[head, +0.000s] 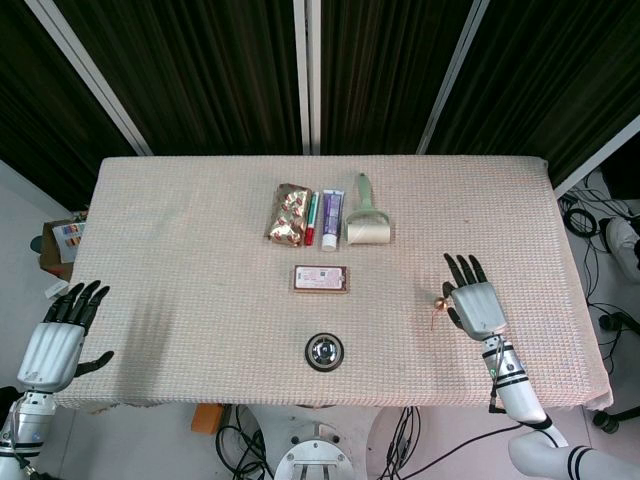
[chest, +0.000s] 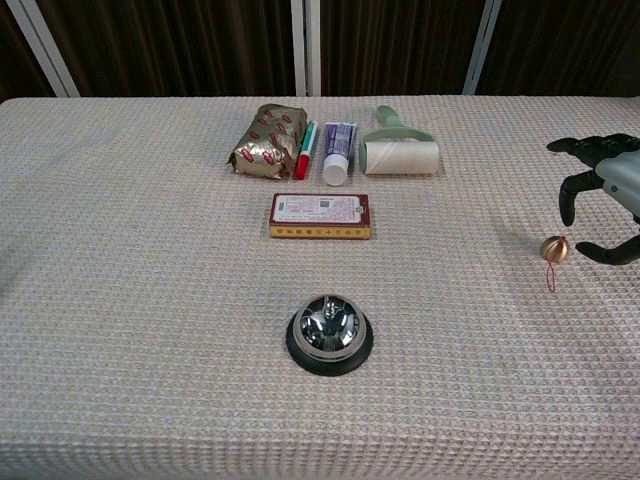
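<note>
My right hand (head: 474, 305) hovers over the table's right side with its fingers spread and nothing in it; the chest view shows the right hand (chest: 605, 195) at the frame's right edge. A small gold bell (head: 446, 292) with a red string lies just off the thumb tip, and I cannot tell whether the thumb touches the gold bell (chest: 554, 248). My left hand (head: 62, 335) is at the table's front left corner, fingers apart and empty. It appears only in the head view.
A silver call bell (head: 324, 352) on a black base sits near the front middle. Behind it lies a red-edged box (head: 320, 279). Further back are a foil snack packet (head: 289, 213), a marker (head: 311, 219), a purple tube (head: 331, 217) and a lint roller (head: 367, 222).
</note>
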